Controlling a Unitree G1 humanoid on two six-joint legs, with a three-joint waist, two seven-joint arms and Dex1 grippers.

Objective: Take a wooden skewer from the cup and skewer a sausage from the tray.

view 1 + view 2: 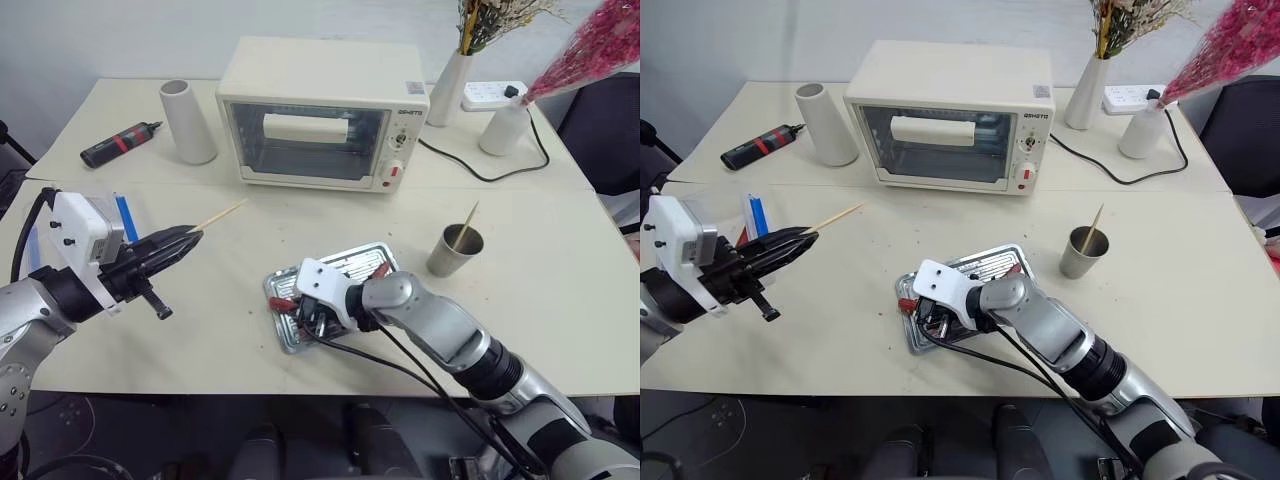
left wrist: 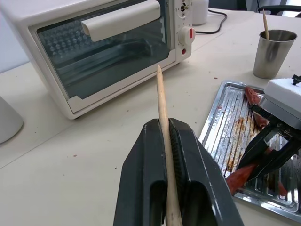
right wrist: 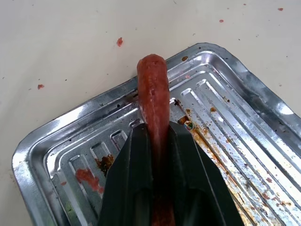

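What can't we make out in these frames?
- Sausage: its rear end is hidden between the right gripper fingers in the right wrist view; whether it has left the tray cannot be told.
- Middle of the tray: covered by the right wrist in both eye views.
- Skewer: its back end is cut off by the edge in the left wrist view, inside the left gripper.

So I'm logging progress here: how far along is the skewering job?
Done: the left gripper is shut on a wooden skewer taken out of the cup. In hand: the right gripper has closed on a sausage over the tray. Left: pushing the skewer into the sausage.
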